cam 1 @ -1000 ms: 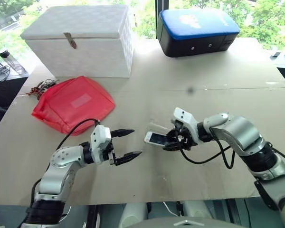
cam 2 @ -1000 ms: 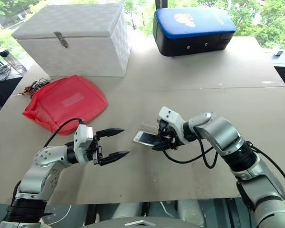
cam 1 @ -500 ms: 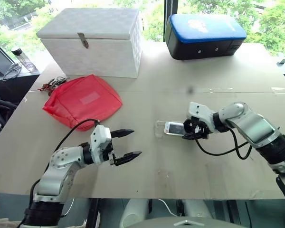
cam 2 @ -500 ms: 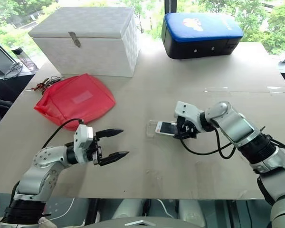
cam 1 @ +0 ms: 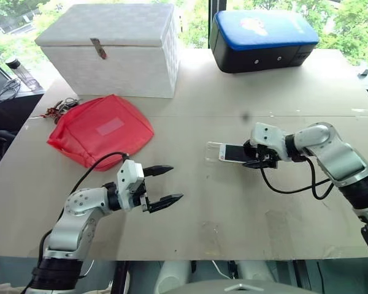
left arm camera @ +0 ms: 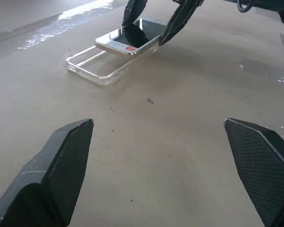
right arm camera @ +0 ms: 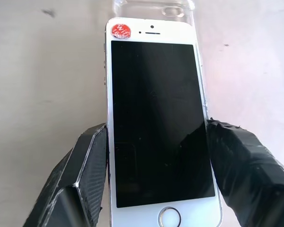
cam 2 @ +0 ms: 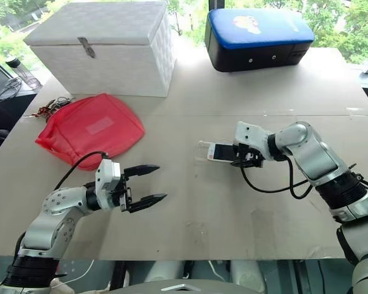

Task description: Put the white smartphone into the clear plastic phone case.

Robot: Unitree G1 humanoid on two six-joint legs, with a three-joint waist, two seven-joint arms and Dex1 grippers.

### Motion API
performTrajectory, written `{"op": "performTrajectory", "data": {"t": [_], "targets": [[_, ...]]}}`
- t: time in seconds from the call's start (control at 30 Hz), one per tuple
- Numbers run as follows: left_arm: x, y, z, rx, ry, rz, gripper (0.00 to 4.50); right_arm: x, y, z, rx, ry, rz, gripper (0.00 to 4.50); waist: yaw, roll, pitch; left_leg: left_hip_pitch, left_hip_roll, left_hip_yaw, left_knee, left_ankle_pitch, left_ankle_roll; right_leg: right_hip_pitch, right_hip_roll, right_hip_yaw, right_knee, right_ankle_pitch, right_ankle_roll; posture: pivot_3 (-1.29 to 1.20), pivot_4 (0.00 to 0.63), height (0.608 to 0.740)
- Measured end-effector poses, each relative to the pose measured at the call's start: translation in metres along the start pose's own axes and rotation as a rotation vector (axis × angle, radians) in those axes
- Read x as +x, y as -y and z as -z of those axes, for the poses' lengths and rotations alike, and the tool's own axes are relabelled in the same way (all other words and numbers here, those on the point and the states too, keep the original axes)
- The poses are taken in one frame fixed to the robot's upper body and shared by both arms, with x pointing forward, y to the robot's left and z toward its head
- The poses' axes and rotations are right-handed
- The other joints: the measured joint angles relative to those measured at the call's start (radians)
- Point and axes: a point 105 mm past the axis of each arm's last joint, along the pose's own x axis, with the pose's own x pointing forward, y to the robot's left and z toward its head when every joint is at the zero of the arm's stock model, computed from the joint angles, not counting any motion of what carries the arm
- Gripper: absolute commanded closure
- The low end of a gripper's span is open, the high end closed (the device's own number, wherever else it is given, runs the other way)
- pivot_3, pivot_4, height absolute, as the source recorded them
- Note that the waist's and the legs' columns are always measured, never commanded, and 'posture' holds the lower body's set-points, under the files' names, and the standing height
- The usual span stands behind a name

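Right gripper (right arm camera: 154, 189) clamps one white smartphone (right arm camera: 156, 118) by its long edges, tilted over one clear plastic phone case (left arm camera: 97, 71) lying on the table (cam 1: 233, 202). Left gripper (cam 1: 164, 185) hovers well apart, fingers spread wide and empty.

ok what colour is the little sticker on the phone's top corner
Red sticker on the white smartphone; right wrist view shows it best.

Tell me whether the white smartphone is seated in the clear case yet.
Not seated. The white smartphone sits tilted and offset over the clear case, whose near end is uncovered; the right gripper fingers pinch its sides.
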Motion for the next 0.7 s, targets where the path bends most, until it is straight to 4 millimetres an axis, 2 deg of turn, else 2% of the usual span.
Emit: {"op": "performTrajectory", "data": {"t": [0.2, 0.53, 0.7], "targets": [[0.0004, 0.0004, 0.0004, -0.002, 0.003, 0.0, 0.0, 0.0054, -0.0057, 0.0015, 0.016, -0.029, 0.027, 1.81, -0.007, 0.0, 0.0, 0.0, 0.0, 0.0, 0.001, 0.0, 0.0, 0.0, 0.0, 0.0, 0.001, 0.0, 0.0, 0.0, 0.15, 0.74], [0.0006, -0.0024, -0.0001, 0.003, 0.008, -0.001, 0.0, 0.0081, -0.0028, -0.0001, 0.042, -0.06, 0.107, 1.81, -0.01, 0.0, 0.0, 0.0, 0.0, 0.0, 0.001, 0.0, 0.0, 0.0, 0.0, 0.0, 0.001, 0.0, 0.0, 0.0, 0.15, 0.74], [-0.0002, -0.0007, 0.0016, 0.001, 0.009, -0.003, 0.0, 0.0081, -0.0073, -0.0031, -0.018, -0.079, 0.107, 1.81, -0.01, 0.0, 0.0, 0.0, 0.0, 0.0, 0.001, 0.0, 0.0, 0.0, 0.0, 0.0, 0.001, 0.0, 0.0, 0.0, 0.15, 0.74]]}}
